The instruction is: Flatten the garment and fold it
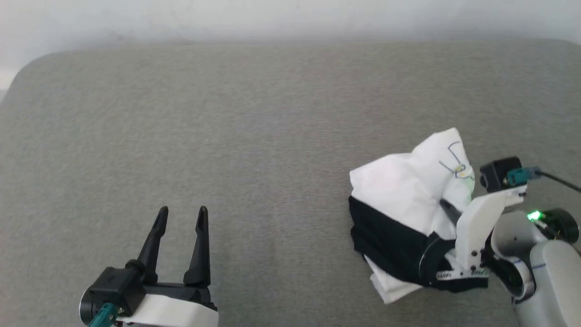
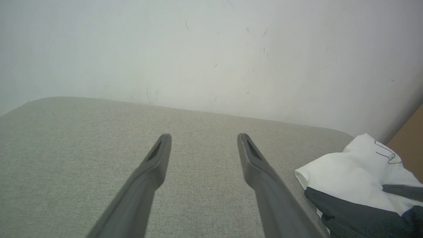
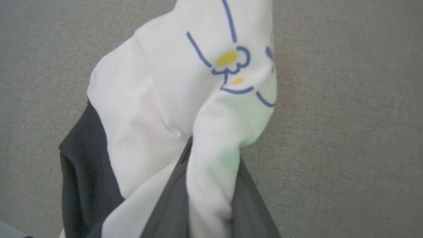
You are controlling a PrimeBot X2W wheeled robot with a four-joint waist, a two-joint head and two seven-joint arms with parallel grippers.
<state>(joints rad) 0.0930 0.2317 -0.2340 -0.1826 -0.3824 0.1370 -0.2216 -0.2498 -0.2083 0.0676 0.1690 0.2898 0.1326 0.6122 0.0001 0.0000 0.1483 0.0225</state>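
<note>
The garment [image 1: 404,190] lies crumpled at the right of the grey padded surface [image 1: 254,136], white body on top with a small blue and yellow print, black cloth along its near side. My right gripper [image 1: 450,210] reaches into it from the right. In the right wrist view a raised white fold of the garment [image 3: 158,99] is pinched between the dark fingers [image 3: 172,201] of my right gripper [image 3: 211,185]. My left gripper [image 1: 181,211] stands open at the lower left, well apart from the cloth, nothing between its fingers [image 2: 155,165]. The garment [image 2: 350,172] shows to its right.
The grey surface ends at a pale wall [image 1: 290,18] at the back, with rounded far corners. Bare grey fabric stretches between my left gripper and the garment. A brown panel [image 2: 409,138] stands beyond the surface's right end in the left wrist view.
</note>
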